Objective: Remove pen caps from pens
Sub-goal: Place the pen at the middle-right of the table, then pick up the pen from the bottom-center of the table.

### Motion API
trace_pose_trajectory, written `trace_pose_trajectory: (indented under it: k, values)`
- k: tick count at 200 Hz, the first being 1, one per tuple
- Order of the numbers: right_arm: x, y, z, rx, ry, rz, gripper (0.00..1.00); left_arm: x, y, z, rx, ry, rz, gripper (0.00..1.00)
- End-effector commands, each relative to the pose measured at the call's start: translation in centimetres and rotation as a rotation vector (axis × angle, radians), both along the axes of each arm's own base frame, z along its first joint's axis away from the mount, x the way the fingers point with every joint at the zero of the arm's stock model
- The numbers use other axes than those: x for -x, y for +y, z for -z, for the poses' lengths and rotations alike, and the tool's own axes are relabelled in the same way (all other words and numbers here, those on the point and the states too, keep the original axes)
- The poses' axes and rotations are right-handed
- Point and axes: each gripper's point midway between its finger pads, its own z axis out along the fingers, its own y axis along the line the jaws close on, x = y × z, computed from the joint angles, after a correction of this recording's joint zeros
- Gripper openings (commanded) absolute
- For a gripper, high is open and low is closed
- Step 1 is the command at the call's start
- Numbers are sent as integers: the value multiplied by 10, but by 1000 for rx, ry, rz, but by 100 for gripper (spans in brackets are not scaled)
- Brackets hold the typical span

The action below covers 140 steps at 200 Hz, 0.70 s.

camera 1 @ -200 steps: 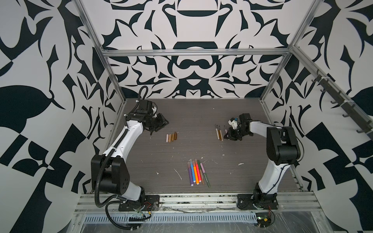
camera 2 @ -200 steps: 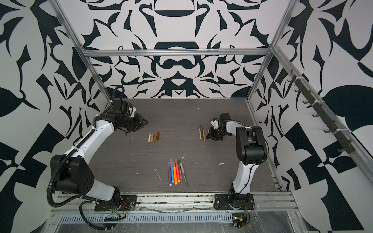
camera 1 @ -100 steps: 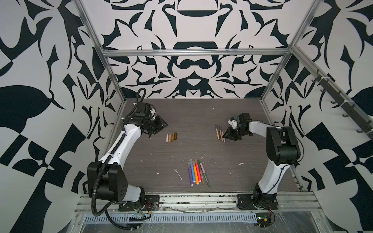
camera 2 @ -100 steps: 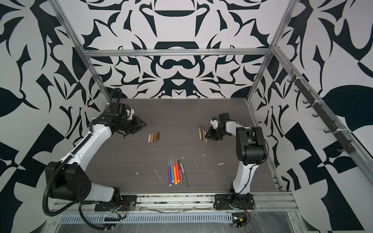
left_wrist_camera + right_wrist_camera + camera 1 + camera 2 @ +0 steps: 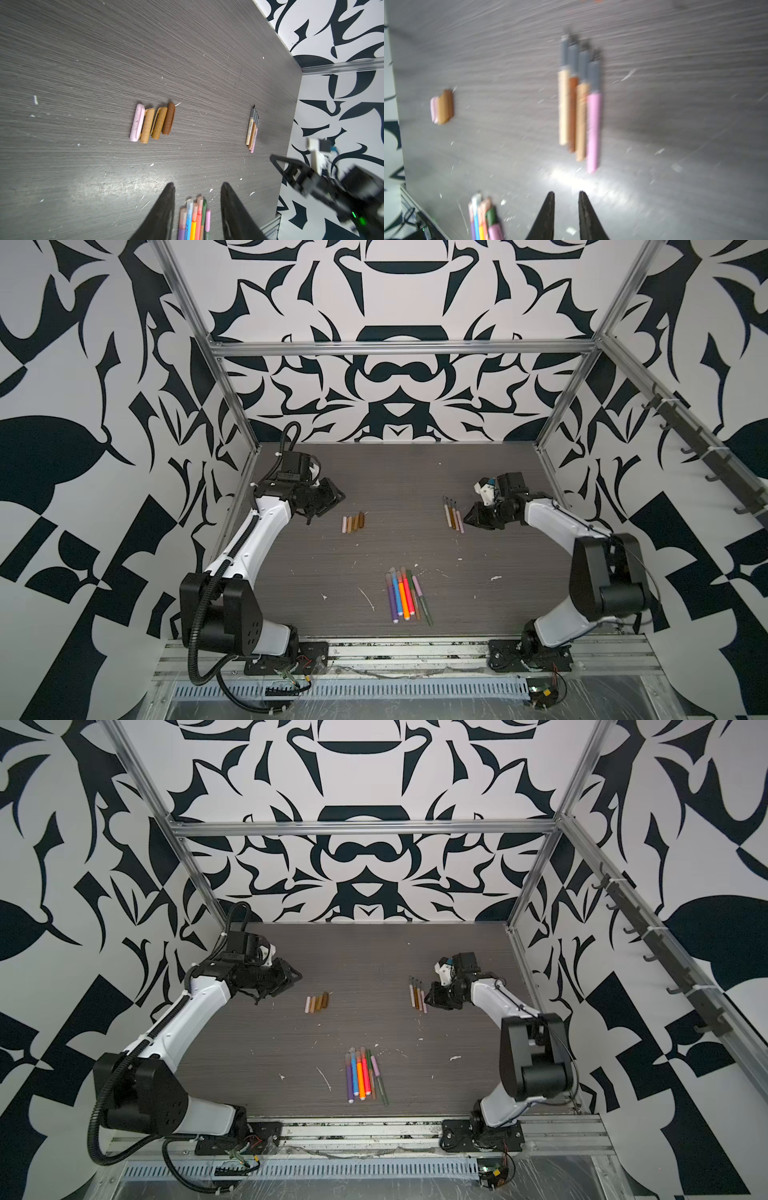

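Several loose pen caps [image 5: 353, 524], pink, tan and brown, lie side by side at the table's left middle. Several uncapped pens [image 5: 453, 515] with grey tips lie in a row at the right middle, blurred in the right wrist view [image 5: 579, 104]. A bundle of capped pens [image 5: 405, 595], purple, blue, orange, red, olive and pink, lies near the front. My left gripper [image 5: 332, 499] hovers left of the caps, open and empty [image 5: 197, 187]. My right gripper [image 5: 471, 516] sits just right of the uncapped pens, its jaws a narrow gap apart with nothing between [image 5: 566, 194].
White flecks of debris [image 5: 365, 598] are scattered over the dark wood-grain table [image 5: 395, 472]. Patterned walls and metal frame posts [image 5: 548, 466] close in the back and sides. A metal rail [image 5: 395, 649] runs along the front edge.
The right gripper's jaws have parted slightly beside the uncapped pens. The left arm's elbow has swung a little toward the left front, while its gripper stays near the caps.
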Motion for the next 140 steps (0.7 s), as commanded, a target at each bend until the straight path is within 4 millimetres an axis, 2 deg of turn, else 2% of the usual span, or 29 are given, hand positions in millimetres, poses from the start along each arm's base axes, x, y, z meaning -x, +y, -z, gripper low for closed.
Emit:
trace_pose_trajectory:
  k: [1, 15, 32, 65, 89, 140]
  values:
    - [63, 32, 0, 76, 10, -106, 24, -9, -1, -1, -17, -10, -21, 40]
    - [102, 50, 2, 115, -18, -158, 24, -11, 1, 2, -29, -5, -31, 40]
    - [142, 62, 8, 125, -37, -177, 24, -9, 3, 3, -39, 7, -44, 40]
    - [196, 75, 27, 161, -72, -239, 25, 6, 5, 10, -14, 60, -83, 40]
    - [216, 82, 39, 179, -57, -252, 25, 19, 1, 10, 33, 85, -94, 40]
    - [224, 106, 43, 197, -57, -150, 25, 45, -16, 8, 186, 136, -69, 41]
